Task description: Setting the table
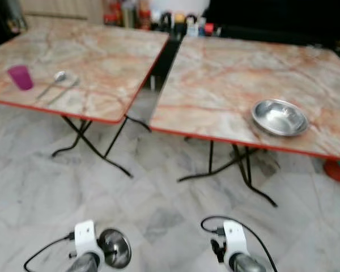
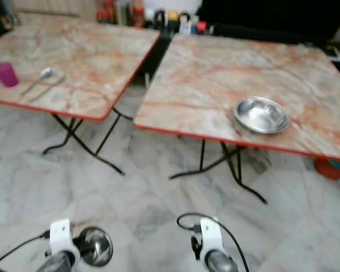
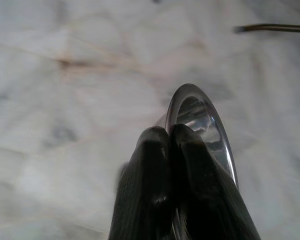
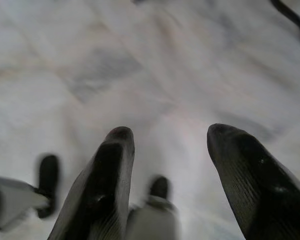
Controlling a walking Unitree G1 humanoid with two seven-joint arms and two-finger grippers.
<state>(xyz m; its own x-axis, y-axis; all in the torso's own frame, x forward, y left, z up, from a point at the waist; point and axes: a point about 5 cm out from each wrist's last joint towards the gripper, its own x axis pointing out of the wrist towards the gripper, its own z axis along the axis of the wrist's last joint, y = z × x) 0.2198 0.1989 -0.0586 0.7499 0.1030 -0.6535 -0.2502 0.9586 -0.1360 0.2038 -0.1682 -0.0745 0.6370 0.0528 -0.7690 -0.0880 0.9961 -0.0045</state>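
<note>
Left eye view: we carry a second bowl [image 1: 114, 247] pinched in our left gripper [image 3: 171, 145], right gripper [image 4: 165, 145] spread empty, with one bowl [image 1: 279, 117], a cup [image 1: 20, 77] and spoons [image 1: 55, 86] already laid.

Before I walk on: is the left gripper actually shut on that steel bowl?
Shut. The left gripper has both fingers pressed together over the rim of the steel bowl, held on edge above the floor.

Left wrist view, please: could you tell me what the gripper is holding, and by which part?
The left gripper is shut on a small steel bowl, pinching it by its rim. The right gripper is open and holds nothing.
</note>
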